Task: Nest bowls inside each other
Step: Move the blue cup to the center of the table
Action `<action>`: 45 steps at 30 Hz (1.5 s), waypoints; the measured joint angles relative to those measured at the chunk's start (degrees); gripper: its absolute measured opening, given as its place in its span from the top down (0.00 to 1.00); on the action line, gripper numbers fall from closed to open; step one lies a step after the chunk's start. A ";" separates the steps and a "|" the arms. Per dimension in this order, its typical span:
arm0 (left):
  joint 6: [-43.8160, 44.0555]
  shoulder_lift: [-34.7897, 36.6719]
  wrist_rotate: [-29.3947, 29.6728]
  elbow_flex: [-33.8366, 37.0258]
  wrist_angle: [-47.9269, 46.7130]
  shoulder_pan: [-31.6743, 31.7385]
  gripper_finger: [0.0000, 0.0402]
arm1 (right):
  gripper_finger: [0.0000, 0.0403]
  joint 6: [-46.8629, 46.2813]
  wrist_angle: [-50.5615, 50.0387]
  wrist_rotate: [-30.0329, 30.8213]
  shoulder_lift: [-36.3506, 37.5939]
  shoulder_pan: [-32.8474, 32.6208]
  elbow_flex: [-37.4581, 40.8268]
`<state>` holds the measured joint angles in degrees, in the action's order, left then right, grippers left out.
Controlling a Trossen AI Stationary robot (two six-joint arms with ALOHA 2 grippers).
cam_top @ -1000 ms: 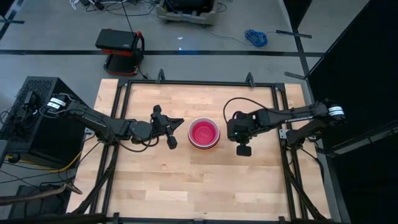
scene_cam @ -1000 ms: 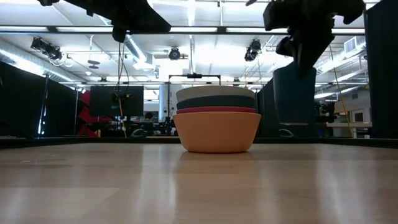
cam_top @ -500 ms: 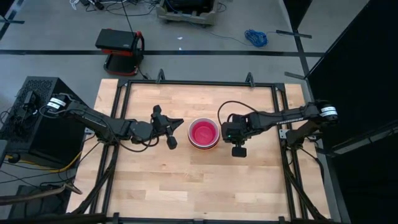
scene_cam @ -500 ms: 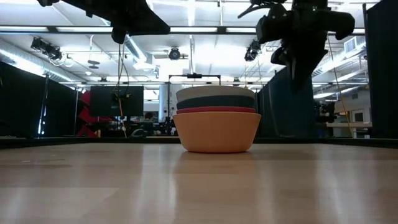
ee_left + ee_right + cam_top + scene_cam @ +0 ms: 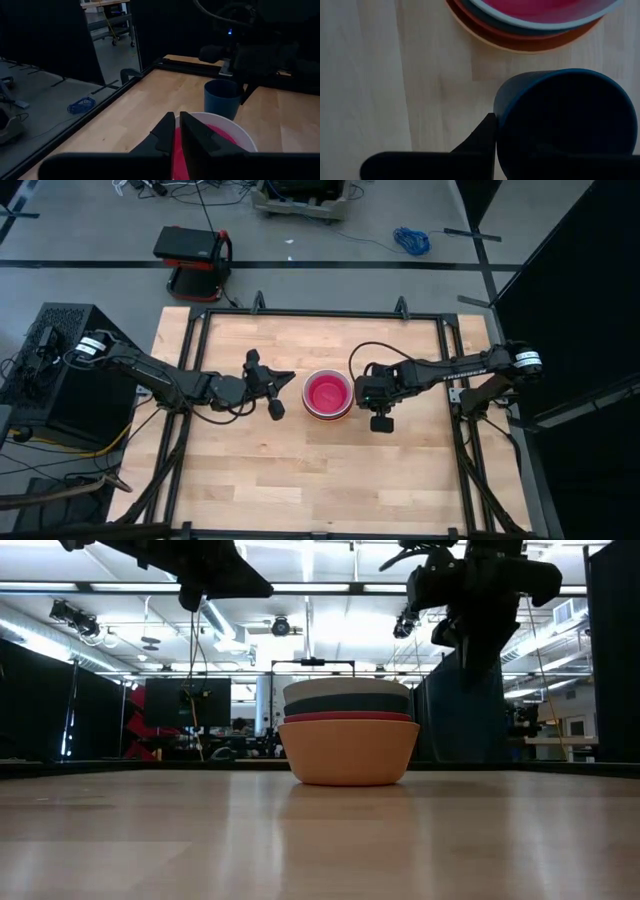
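Note:
Several bowls (image 5: 328, 394) stand nested in one stack at the table's middle. The low view shows an orange bowl (image 5: 348, 752) on the table, then red, teal and white rims above it. A magenta bowl (image 5: 220, 137) lies inside the white one. My right gripper (image 5: 496, 120) is just right of the stack, pointing down, shut on a dark blue cup (image 5: 222, 102). My left gripper (image 5: 177, 131) hovers shut above the stack's left edge and holds nothing. My right gripper holds the blue cup by its rim (image 5: 500, 107), on the near side, coming from above. One finger (image 5: 487, 131) lies against the wall's outside; the other is hidden, seemingly inside the cup. The cup hangs upright, mouth up; whether its base touches the table I cannot tell.
A black metal frame (image 5: 320, 317) runs around the wooden tabletop (image 5: 300, 480). Bare wood lies on the near side and to both sides of the stack. A red and black case (image 5: 192, 255) sits on the floor beyond the far edge.
My right gripper has come down and a little toward the bowl stack, carrying the blue cup upright with it. The cup now hangs lower, close beside the stack.

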<state>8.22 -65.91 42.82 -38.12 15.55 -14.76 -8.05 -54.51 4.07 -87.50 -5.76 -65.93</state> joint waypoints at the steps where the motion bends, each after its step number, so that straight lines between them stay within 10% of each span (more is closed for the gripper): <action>1: 0.04 0.00 0.00 0.00 -0.07 0.00 0.96 | 1.00 -0.13 0.28 -0.24 0.00 0.04 0.20; 45: 0.47 0.02 0.00 -0.01 -0.81 0.00 0.95 | 0.82 -2.24 4.95 -4.21 0.00 1.12 2.69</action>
<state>8.69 -65.89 42.82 -38.13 14.74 -14.76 -10.28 -49.56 -0.14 -87.50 -4.64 -63.24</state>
